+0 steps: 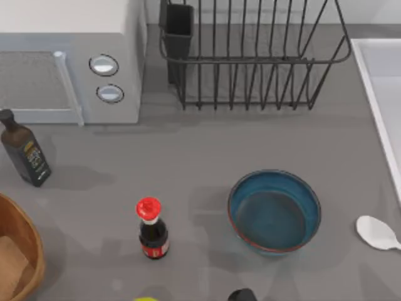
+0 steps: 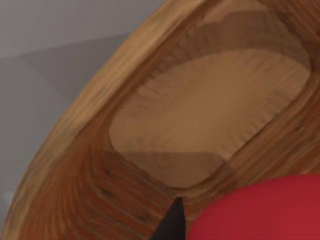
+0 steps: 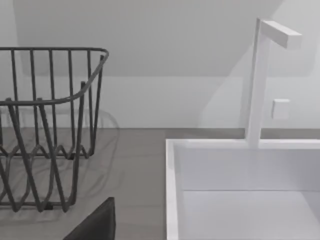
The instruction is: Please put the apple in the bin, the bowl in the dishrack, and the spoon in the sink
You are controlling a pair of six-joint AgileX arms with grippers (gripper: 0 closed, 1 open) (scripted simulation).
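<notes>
The matte bright red apple (image 2: 260, 210) is seen in the left wrist view pressed close against a dark fingertip (image 2: 172, 222) of the left tool, so it is judged to be carried there; how far the fingers stand apart cannot be told. Directly beyond the left tool lies the open mouth of the round light-brown wooden bin (image 2: 75, 135), its pale floor facing the tool and the apple overlapping the near rim. The coming move is judged to turn on that relation: the apple sits above the bin's edge region, and a release is best made once it is well inside the rim.

From above, the bin (image 1: 34, 241) is at the desk's left edge, so the left arm is the nearer one.

The wide blue bowl (image 1: 274, 211) and the glossy white spoon (image 1: 376, 232) rest on the grey desk (image 1: 188, 163), apart from both tools. Ahead of the right tool stand the black wire dishrack (image 3: 45, 125) and the pale rectangular sink (image 3: 172, 165); whether its fingers are parted cannot be told.
</notes>
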